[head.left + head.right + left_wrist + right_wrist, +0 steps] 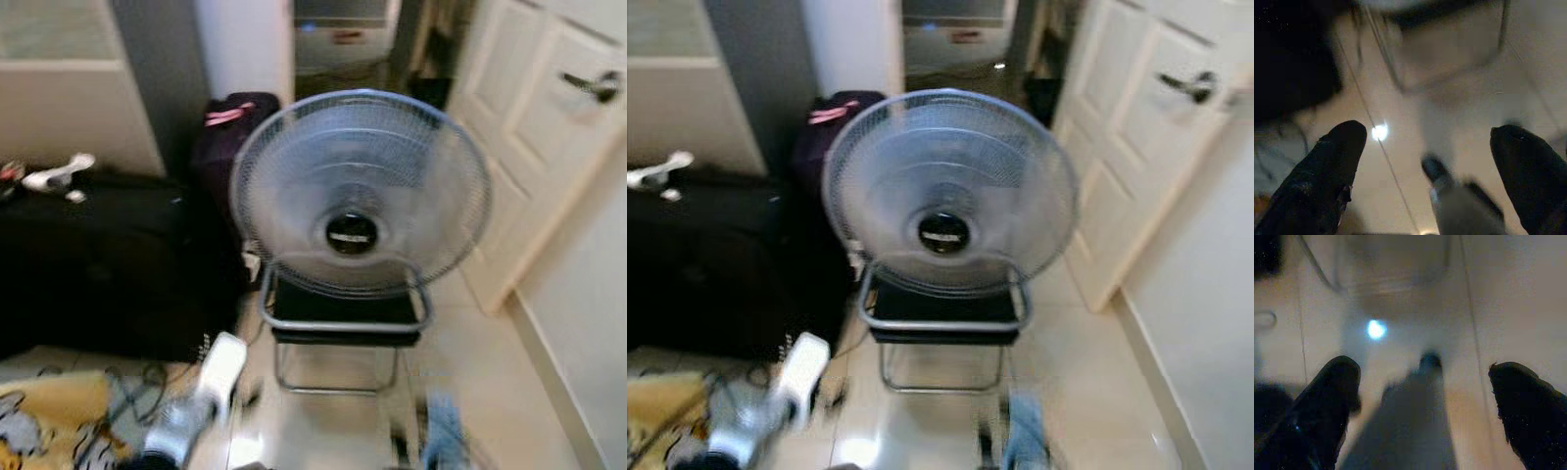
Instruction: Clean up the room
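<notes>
Nearest the robot, both arms hang low over the pale tiled floor [490, 382], short of the floor fan [360, 191]. The left gripper [1435, 161] has its two black fingers spread wide with nothing between them, and the right gripper [1425, 396] is parted the same way, also holding nothing. To the near left of the fan, a yellow patterned cloth [49, 421] lies crumpled on the tiles among dark cables [137, 377], likely part of what the tidying concerns, though the frames are too blurred to be sure. The fan stands tilted back on a tubular metal stand [338, 338], squarely in the way. Left of the fan sits a large black suitcase [108, 259] with small white items [59, 174] on top; behind the fan's left edge is a dark bag with a pink strap [230, 117], and to its right a white door [534, 127]. The risk, as I judge it, is walking on: a foot could snag the cables or the stand and tip the fan over.
</notes>
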Controlling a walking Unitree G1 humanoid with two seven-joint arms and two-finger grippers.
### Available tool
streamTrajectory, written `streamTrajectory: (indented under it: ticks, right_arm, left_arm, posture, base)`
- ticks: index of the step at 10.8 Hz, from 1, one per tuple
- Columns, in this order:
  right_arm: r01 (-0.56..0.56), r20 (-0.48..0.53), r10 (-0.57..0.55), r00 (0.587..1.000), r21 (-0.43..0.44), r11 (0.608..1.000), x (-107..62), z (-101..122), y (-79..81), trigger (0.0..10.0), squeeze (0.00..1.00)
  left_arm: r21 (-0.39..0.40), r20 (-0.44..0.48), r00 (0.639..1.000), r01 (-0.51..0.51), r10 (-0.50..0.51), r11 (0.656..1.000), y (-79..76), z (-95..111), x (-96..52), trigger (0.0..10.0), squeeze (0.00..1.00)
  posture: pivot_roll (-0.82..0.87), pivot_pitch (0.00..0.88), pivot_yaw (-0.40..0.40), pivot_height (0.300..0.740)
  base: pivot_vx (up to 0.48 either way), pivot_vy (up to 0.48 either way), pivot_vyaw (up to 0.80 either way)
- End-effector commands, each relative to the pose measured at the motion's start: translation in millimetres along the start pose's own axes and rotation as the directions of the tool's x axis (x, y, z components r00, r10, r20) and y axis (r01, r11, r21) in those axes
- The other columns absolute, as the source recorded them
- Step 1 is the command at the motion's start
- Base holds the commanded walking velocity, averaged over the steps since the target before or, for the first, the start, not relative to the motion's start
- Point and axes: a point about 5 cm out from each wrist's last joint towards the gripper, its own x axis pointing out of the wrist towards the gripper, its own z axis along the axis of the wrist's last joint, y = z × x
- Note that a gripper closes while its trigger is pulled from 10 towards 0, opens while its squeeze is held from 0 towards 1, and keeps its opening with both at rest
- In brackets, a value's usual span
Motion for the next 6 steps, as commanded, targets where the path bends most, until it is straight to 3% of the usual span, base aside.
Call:
streamTrajectory:
  ticks: [1,4,6]
  right_arm:
    - [0.011,-0.103,-0.006,0.995,0.042,0.999,-2.6,-22,6.5,10.0,0.00]
    - [-0.004,-0.175,0.008,0.984,0.022,1.000,-6.1,-41,20.2,10.0,0.00]
    - [-0.018,-0.172,0.006,0.985,-0.064,0.998,-6.3,-42,35.9,10.0,0.00]
  left_arm:
    - [-0.040,-0.070,0.997,0.014,-0.017,0.999,-4.8,-14,-0.2,10.0,0.00]
    - [-0.162,-0.164,0.983,0.051,-0.078,0.985,-20.2,-39,-1.9,10.0,0.00]
    - [-0.222,-0.155,0.986,0.025,-0.060,0.975,-19.0,-36,-0.1,10.0,0.00]
  posture:
    - [-0.05,0.000,0.049,0.740]
    - [-0.03,0.000,0.036,0.740]
    - [-0.02,0.000,0.018,0.740]
  base:
    - [0.000,0.000,0.00]
    - [0.000,0.000,0.00]
    - [0.000,0.000,0.00]
